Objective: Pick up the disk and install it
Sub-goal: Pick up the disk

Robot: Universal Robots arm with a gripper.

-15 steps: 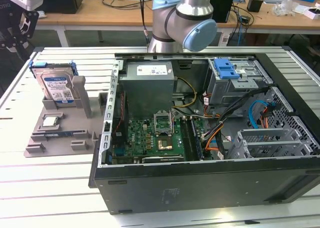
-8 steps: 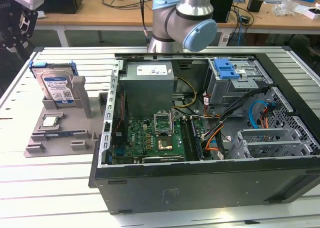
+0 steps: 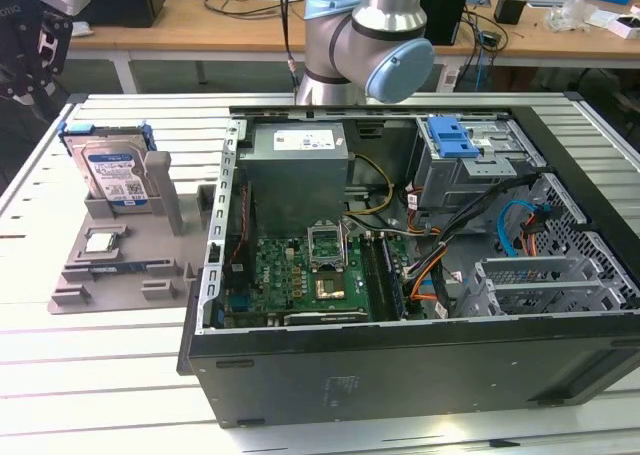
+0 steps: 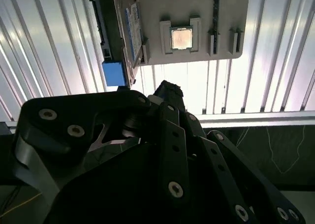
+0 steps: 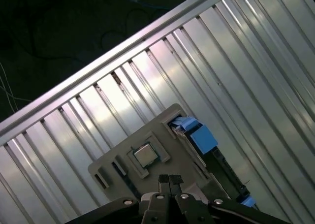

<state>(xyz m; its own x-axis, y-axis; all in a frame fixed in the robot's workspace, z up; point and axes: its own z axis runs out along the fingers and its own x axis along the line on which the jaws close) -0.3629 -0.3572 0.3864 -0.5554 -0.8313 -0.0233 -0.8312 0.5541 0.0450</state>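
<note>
1. Exterior view: the flat silver-grey disk with a blue-and-white label in a blue plastic frame [image 3: 115,175] stands upright on edge in a slot of the grey moulded plastic fixture tray [image 3: 120,275]. It is at about nine o'clock from the open black computer case [image 3: 400,375], on the exterior view's left. A small square silver processor chip [image 3: 100,241] lies flat at six o'clock from the disk. At about one o'clock inside the case, a blue plastic bracket [image 3: 455,135] tops the grey metal cage. The disk is well apart from the case.

2. Second wrist view: the black linkage gripper [image 4: 168,88] hangs above the ribbed aluminium table [image 4: 275,47], short of the tray. The disk [image 4: 125,32] shows edge-on just beside the chip [image 4: 181,38].

3. First wrist view: the gripper [image 5: 169,179] has its jaws pressed together with nothing between them. It is above the tray, near the chip [image 5: 145,155]. The disk [image 5: 216,160] is close by and untouched.

4. Judgement: this is the approach for the pick-up, and nothing is installed. Grasping would call for spreading the jaws and lining them across the disk's thin upright body
</note>
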